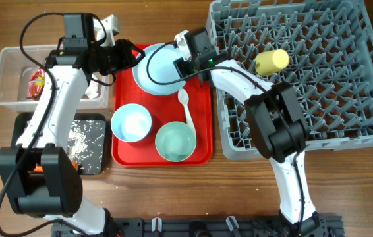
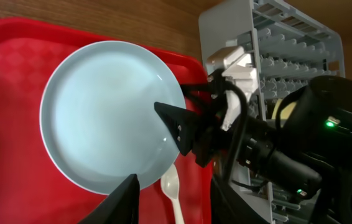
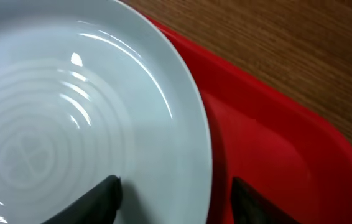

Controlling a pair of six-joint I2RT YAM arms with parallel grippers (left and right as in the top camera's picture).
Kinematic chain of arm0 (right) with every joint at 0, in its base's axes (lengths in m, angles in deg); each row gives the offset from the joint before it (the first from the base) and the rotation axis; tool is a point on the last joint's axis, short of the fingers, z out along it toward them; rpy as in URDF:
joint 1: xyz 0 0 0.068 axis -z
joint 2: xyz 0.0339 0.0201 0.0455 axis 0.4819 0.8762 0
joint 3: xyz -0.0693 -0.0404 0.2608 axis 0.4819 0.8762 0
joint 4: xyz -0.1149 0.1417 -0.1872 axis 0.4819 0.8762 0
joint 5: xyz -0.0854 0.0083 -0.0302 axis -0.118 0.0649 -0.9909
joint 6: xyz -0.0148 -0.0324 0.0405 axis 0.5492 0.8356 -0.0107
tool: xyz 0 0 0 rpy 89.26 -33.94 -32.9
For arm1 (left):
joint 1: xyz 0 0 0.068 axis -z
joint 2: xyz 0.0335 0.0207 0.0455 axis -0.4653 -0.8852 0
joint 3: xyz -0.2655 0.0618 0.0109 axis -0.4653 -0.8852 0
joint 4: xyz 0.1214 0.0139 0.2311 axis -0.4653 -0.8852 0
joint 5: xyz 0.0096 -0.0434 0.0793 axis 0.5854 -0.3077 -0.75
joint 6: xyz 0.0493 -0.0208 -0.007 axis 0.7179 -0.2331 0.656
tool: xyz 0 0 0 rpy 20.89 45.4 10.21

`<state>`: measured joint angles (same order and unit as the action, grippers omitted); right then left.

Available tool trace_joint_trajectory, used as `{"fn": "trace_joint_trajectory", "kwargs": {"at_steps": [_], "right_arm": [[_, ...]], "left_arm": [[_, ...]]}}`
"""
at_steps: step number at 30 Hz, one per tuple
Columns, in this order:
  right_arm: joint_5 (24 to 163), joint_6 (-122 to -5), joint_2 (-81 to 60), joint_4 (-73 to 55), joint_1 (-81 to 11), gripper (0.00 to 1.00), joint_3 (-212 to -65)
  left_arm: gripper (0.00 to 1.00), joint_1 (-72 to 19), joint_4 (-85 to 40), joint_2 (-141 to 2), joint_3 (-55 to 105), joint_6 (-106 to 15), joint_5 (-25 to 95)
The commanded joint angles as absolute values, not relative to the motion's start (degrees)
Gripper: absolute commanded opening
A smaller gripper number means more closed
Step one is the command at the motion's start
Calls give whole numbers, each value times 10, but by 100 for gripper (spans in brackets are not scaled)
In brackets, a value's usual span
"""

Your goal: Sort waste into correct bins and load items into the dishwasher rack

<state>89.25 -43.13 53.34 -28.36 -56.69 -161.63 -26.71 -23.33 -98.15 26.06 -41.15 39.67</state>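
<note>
Plate-loading seems in hand: right gripper [image 3: 175, 190], jaws part-open astride the rim of the pale-blue plate [image 1: 157, 72] on the red tray [image 1: 201, 108], grips nothing yet and must next pinch and carry it to the dishwasher rack [image 1: 344, 99].

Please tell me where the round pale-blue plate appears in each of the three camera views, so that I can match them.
Overhead: the pale-blue plate is at upper centre, over the top end of the red tray.
Left wrist: the plate fills the centre-left, with the tray around it.
Right wrist: the plate fills the left half, with the tray to its right.
Shared landmark: the red tray.
</note>
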Motion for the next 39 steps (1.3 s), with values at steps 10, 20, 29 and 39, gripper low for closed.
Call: {"fn": "trace_joint_trajectory", "kwargs": {"at_steps": [10,20,29,39], "right_arm": [[884,-425,496,-320,-559,4,-1619],[817,-421,302,-297,-495,4,-1620],[474,-165,220,-183,-406,4,-1620],[392,-138,238,-173,-328,4,-1618]], "left_arm": [[42,-267,-233,-986,263,-412,383],[56,-267,-233,-986,263,-412,383],[60,-267,-228,-986,263,-412,383],[59,-267,-229,-986,263,-412,383]]}}
